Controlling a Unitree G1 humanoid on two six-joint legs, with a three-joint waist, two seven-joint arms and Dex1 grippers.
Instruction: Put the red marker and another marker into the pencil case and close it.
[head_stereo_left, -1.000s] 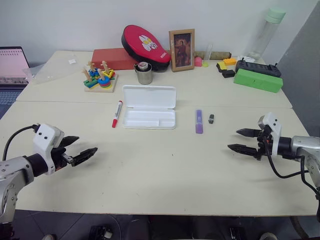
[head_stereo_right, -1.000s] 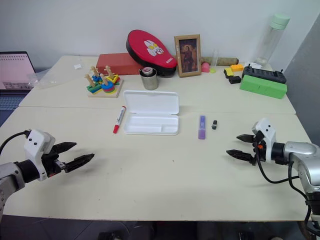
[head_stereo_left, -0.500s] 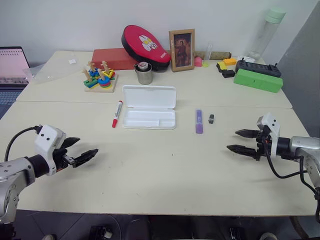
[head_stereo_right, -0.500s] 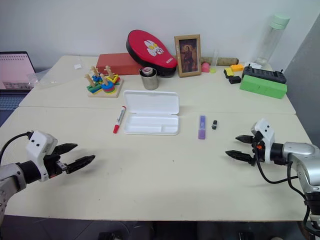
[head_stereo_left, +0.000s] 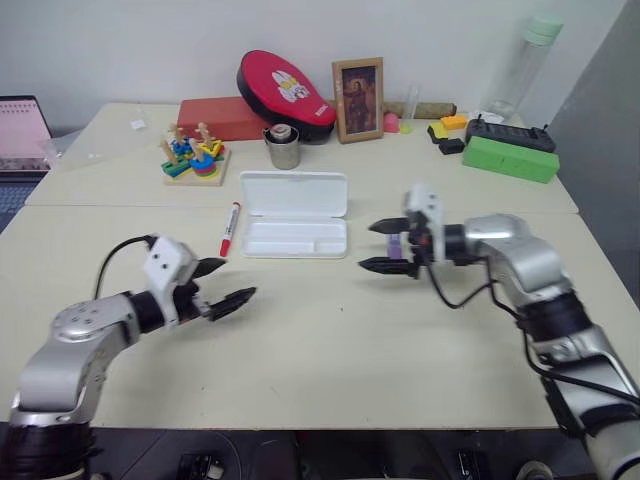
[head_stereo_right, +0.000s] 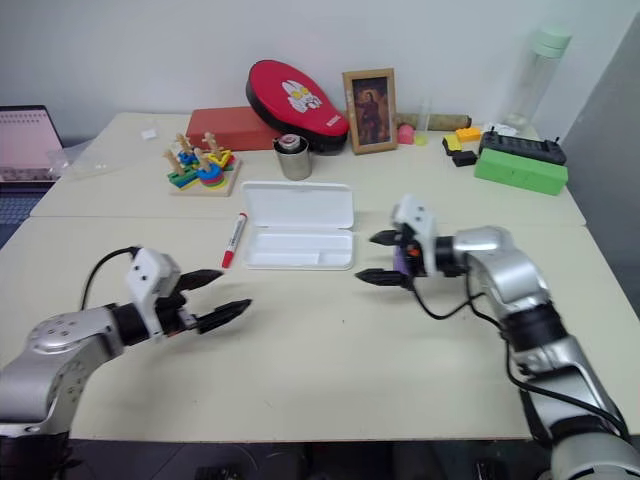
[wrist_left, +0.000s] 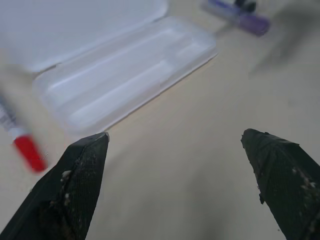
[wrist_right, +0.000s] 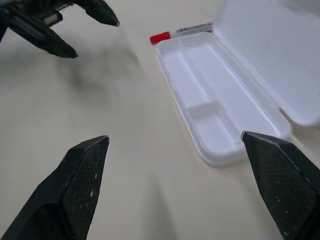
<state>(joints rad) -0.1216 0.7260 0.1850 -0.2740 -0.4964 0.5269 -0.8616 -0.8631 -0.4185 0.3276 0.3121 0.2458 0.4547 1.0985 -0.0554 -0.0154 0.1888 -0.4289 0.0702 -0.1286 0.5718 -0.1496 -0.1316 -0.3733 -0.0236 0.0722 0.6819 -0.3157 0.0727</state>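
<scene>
Lengthwise toward the robot: red marker (head_stereo_left: 230, 227), red cap nearest; both grippers' jaws apart, empty.

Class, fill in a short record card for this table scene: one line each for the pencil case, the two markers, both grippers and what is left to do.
pencil case: open, tray empty, lid lying flat behind it
red marker: on the table to the left of the case
purple marker: on the table to the right of the case, partly behind the right gripper
left gripper: open, empty, above the table in front of the red marker
right gripper: open, empty, beside the purple marker
left to do: both markers in, lid shut
</scene>
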